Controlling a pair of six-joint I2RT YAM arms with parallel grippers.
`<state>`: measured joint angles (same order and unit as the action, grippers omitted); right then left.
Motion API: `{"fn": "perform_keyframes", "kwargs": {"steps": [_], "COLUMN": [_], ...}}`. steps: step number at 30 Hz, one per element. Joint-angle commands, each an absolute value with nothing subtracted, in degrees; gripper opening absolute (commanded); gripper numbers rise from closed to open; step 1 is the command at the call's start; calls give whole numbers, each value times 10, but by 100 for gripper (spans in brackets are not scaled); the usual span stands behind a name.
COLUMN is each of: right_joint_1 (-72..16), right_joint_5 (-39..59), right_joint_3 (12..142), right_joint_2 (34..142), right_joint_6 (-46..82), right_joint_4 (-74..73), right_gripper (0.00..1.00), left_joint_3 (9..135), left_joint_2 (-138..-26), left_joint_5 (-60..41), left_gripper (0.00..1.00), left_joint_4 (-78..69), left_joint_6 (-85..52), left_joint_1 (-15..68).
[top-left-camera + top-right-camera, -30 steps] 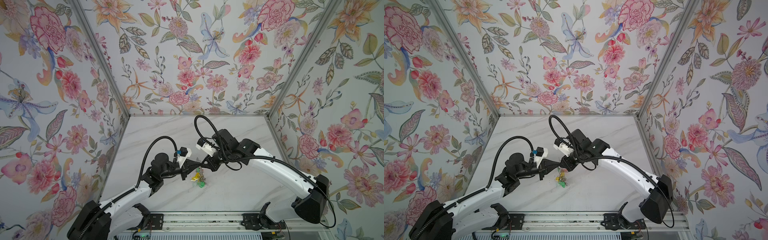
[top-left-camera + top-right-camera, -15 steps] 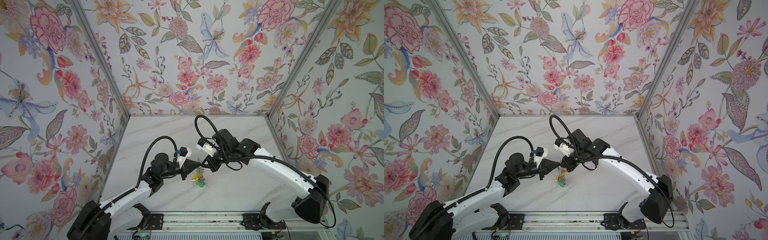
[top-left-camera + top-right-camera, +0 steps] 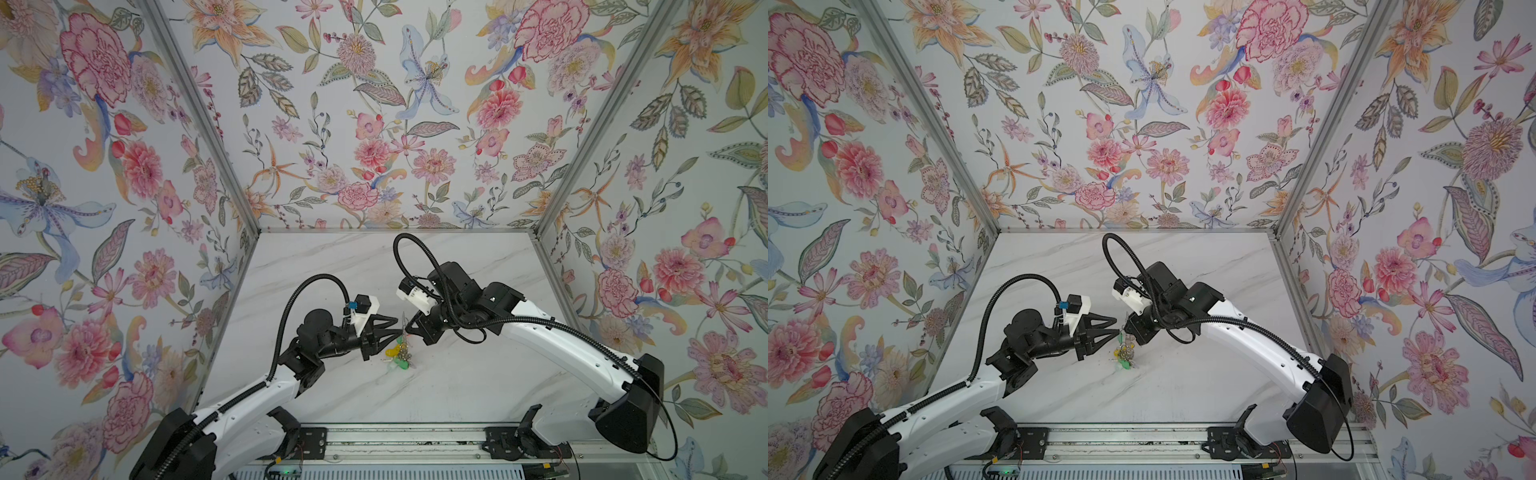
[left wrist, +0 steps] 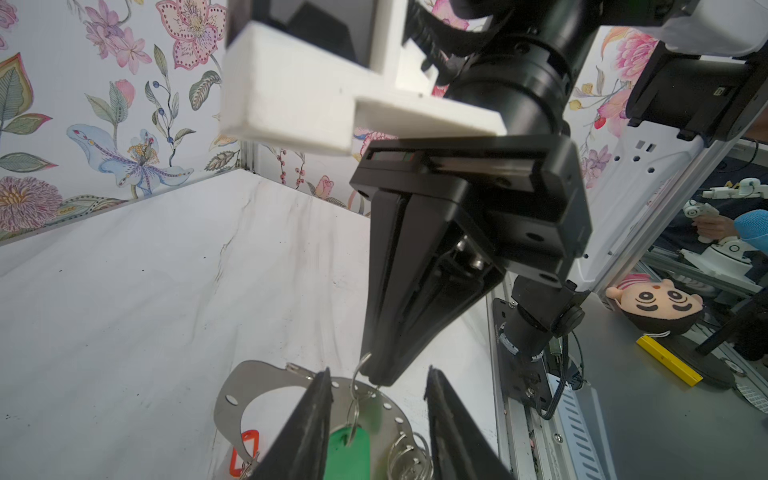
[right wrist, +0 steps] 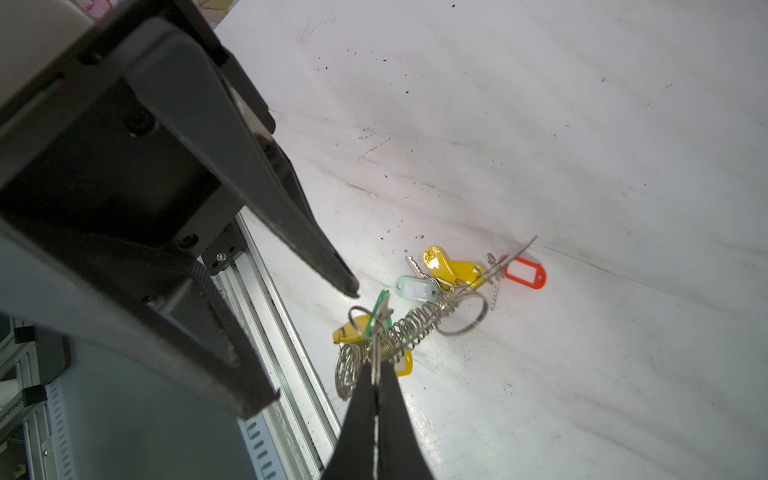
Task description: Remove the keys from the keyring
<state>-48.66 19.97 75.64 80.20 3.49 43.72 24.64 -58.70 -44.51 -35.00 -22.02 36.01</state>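
Pinches a small wire ring (image 4: 360,368) at the rim of the keyring (image 4: 232,395) between the closed jaws of the right gripper (image 5: 377,368). Holds the keyring upright over the marble table (image 4: 124,291), keys (image 5: 412,266) hanging below. Has the left gripper (image 3: 399,325) with jaws apart, still short of the green tag (image 4: 347,446).

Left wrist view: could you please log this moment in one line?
left pincer: open | right pincer: shut on small wire ring | flat grey metal keyring: green plastic tag attached
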Motion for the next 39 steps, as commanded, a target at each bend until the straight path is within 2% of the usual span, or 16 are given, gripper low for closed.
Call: {"fn": "perform_keyframes", "kwargs": {"steps": [1,13,17,26,29,35,39], "right_joint_1": [-486,-487,-489,-493,-496,-500,-500], "right_joint_5": [205,218,221,225,226,228,220], "right_joint_3": [754,756,758,763,767,766,760], "right_joint_2": [785,783,782,782,784,790,786], "right_joint_6": [39,40,41,45,46,46,48], "right_joint_4": [411,407,408,401,402,401,392], "right_gripper": [0,0,0,0,0,0,0], "left_joint_3": [239,239,239,234,234,230,231], "left_joint_2": [-588,-600,-598,-591,-595,-594,-592], "left_joint_5": [-439,-434,-425,-401,-402,-408,-410], "left_gripper": [43,40,33,28,18,17,10], "left_joint_4": [-364,-357,-342,-310,-314,-338,-337], "left_joint_6": [-214,-196,-185,-160,-159,-174,-174], "left_joint_1": [360,359,360,360,360,359,359]}}
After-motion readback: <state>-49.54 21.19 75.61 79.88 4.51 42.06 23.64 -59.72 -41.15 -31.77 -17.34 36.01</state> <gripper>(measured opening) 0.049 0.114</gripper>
